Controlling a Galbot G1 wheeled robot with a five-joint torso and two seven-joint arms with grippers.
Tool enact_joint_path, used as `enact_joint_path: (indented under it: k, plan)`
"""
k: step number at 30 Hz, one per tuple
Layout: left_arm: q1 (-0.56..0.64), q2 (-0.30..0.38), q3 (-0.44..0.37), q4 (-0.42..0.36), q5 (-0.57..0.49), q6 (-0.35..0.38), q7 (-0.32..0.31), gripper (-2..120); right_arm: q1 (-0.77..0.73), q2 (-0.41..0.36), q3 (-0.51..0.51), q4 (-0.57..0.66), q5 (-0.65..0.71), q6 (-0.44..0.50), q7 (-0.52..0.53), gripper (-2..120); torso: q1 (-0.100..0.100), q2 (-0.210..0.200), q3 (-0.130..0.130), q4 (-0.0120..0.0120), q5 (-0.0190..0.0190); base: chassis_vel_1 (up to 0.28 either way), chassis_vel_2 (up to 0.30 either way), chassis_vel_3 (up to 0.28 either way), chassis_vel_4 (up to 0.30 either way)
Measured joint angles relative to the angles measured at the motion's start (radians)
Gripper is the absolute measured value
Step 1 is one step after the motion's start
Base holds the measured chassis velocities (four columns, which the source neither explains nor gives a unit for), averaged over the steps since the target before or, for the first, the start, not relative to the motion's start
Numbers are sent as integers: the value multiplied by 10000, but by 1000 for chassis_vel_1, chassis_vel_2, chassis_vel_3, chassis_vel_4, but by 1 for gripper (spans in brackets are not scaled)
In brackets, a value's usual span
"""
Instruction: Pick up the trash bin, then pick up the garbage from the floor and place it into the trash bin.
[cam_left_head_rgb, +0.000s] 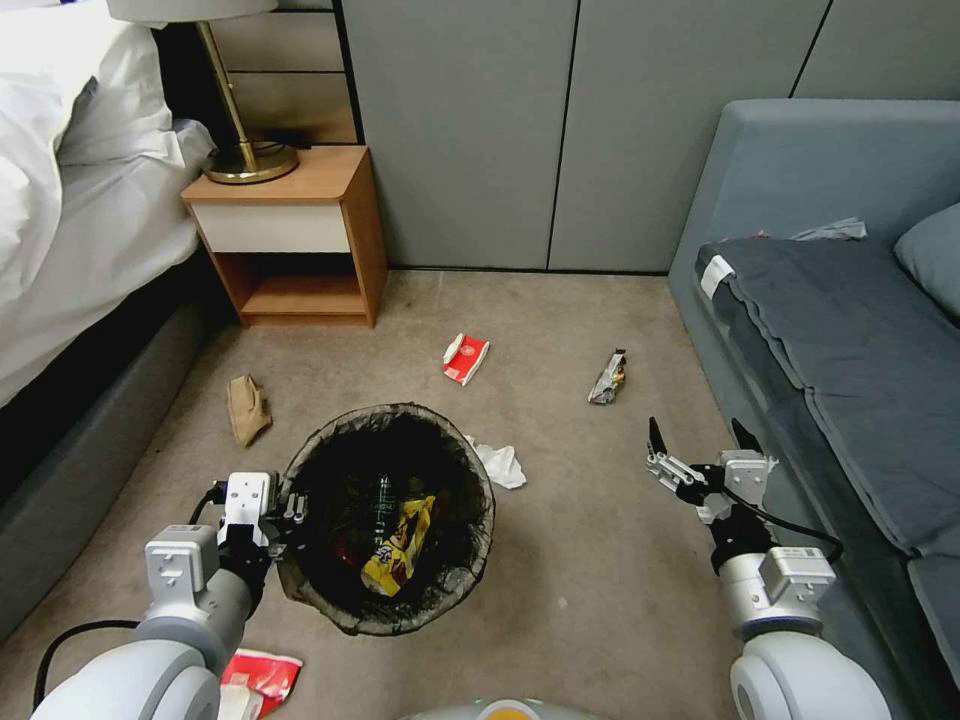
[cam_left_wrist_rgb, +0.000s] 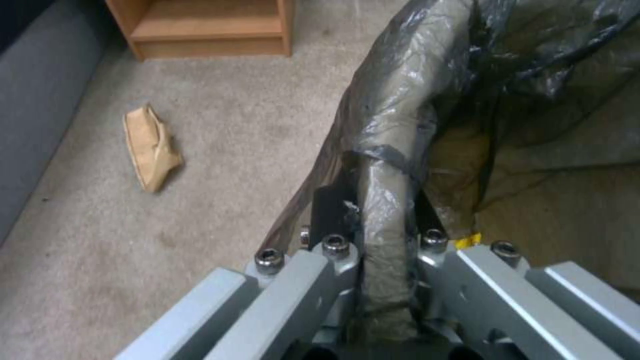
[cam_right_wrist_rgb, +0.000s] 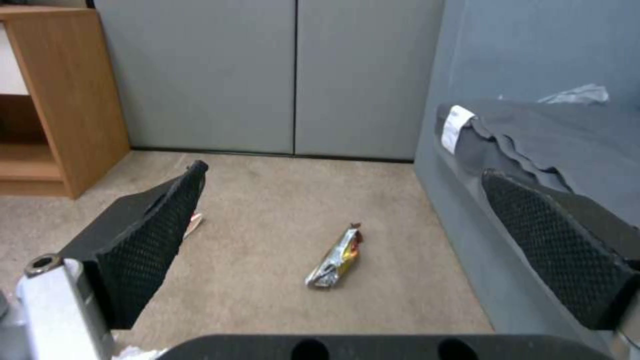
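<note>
The trash bin (cam_left_head_rgb: 340, 440), round and lined with a dark bag, is in the lower middle of the head view. My left gripper (cam_left_head_rgb: 290, 512) is shut on its left rim (cam_left_wrist_rgb: 393, 115), one finger inside and one outside. A yellow wrapper (cam_left_head_rgb: 400, 545) and a bottle (cam_left_head_rgb: 380, 500) lie inside. Garbage on the carpet: white tissue (cam_left_head_rgb: 500, 463) by the bin's right rim, a red-white carton (cam_left_head_rgb: 466, 358), a silver wrapper (cam_left_head_rgb: 607, 378) (cam_right_wrist_rgb: 335, 257), a brown paper bag (cam_left_head_rgb: 246, 408) (cam_left_wrist_rgb: 152, 147), and a red-white wrapper (cam_left_head_rgb: 262, 680) near my left arm. My right gripper (cam_left_head_rgb: 700, 440) (cam_right_wrist_rgb: 345, 175) is open above the floor, the silver wrapper ahead of it.
A wooden nightstand (cam_left_head_rgb: 300, 240) with a brass lamp (cam_left_head_rgb: 245, 150) stands at the back left beside a white-sheeted bed (cam_left_head_rgb: 80, 200). A grey-blue sofa (cam_left_head_rgb: 850, 330) runs along the right, close to my right arm. Grey wall panels (cam_left_head_rgb: 560, 130) close the back.
</note>
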Motion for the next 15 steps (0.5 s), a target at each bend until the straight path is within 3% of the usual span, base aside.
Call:
enact_joint_path:
  k: [9,15]
  plan:
    - [52,-16,5,0,-8,0,1,1,46,-31,-116,-59,-1,-17,3,100,0,0,1,1,0,-99,95,105,-98]
    - [143,-40,-5,0,-14,0,1,1,254,-268,-260,-238,194,-139,-28,100,-1,0,0,-4,0,-7,14,9,-7]
